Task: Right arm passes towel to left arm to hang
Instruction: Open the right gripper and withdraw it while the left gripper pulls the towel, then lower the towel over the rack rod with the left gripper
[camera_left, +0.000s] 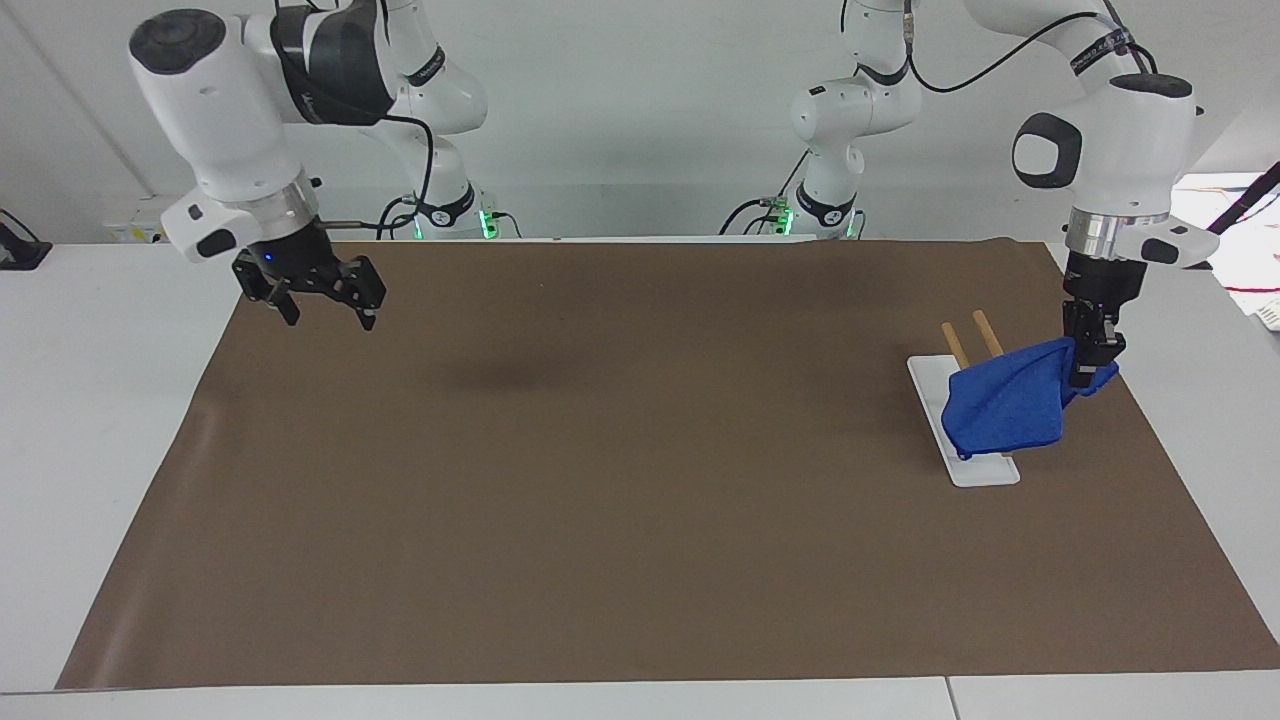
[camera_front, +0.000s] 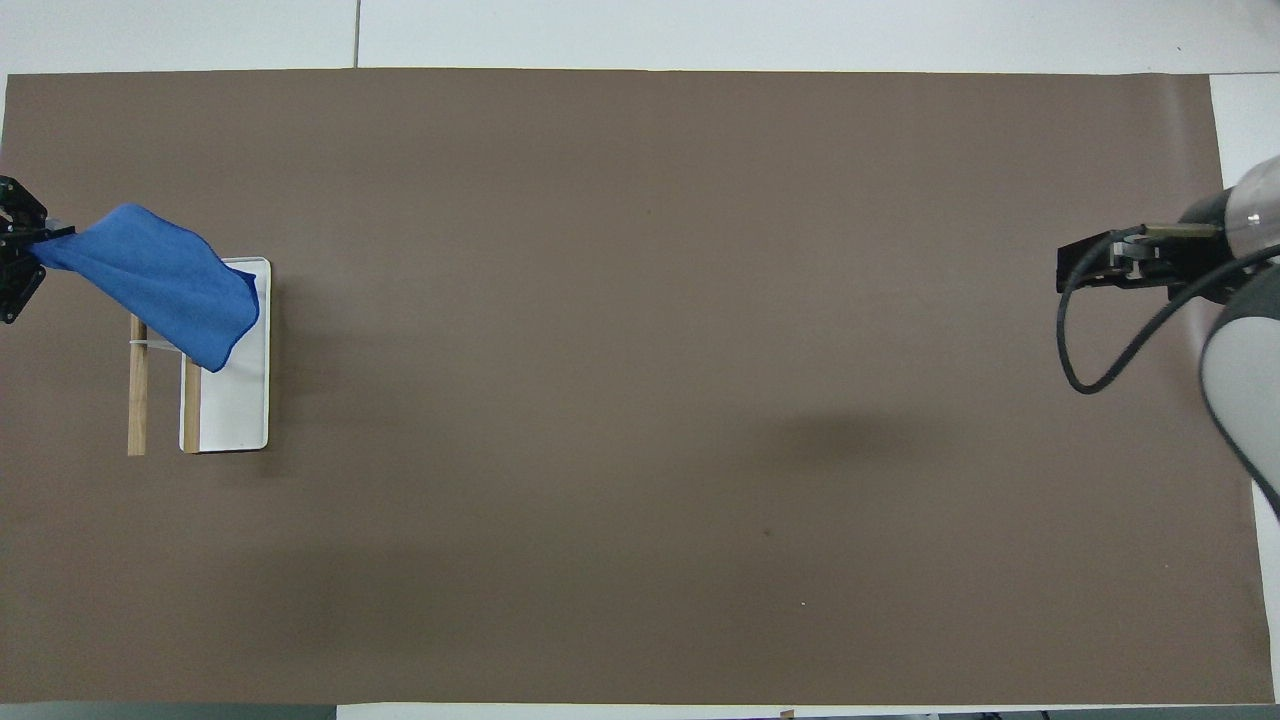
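The left gripper (camera_left: 1090, 355) is clamped on one corner of the towel (camera_left: 1005, 410), which droops below and to one side of it across the rack (camera_left: 965, 345) with its two wooden bars and white base. The right gripper (camera_left: 318, 300) hangs with its fingers spread and empty over the mat's (camera_left: 640, 500) edge at the right arm's end. Risk: released from one corner, the cloth may slide off the bars, its weight lying mostly to one side.
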